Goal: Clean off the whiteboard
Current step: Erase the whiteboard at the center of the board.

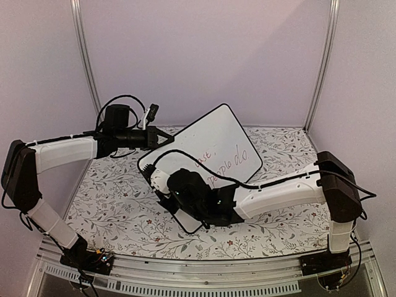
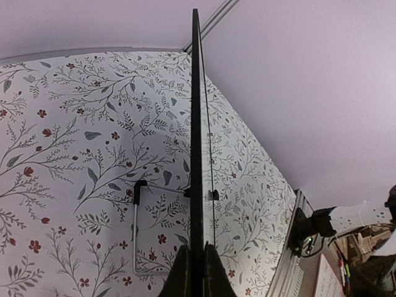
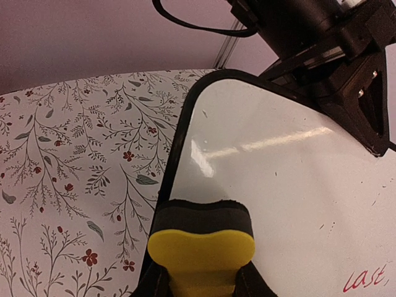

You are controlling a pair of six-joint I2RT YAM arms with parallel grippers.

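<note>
The whiteboard (image 1: 216, 145) stands tilted on the floral table, with red handwriting (image 1: 226, 162) across its lower right part. My left gripper (image 1: 162, 139) is shut on the board's upper left edge; in the left wrist view the board (image 2: 197, 124) runs edge-on, pinched by that gripper (image 2: 197, 272). My right gripper (image 1: 164, 185) is at the board's lower left. It is shut on a yellow eraser (image 3: 201, 238) whose black felt rests against the white face (image 3: 278, 173) close to the black frame. Red writing (image 3: 365, 278) shows at the lower right.
A floral cloth (image 1: 111, 204) covers the table. A thin wire stand (image 2: 137, 229) props the board from behind. Metal posts (image 1: 86, 62) rise at the back corners, and an aluminium rail (image 1: 204, 272) runs along the near edge. The left arm's gripper body (image 3: 346, 68) overhangs the board's top.
</note>
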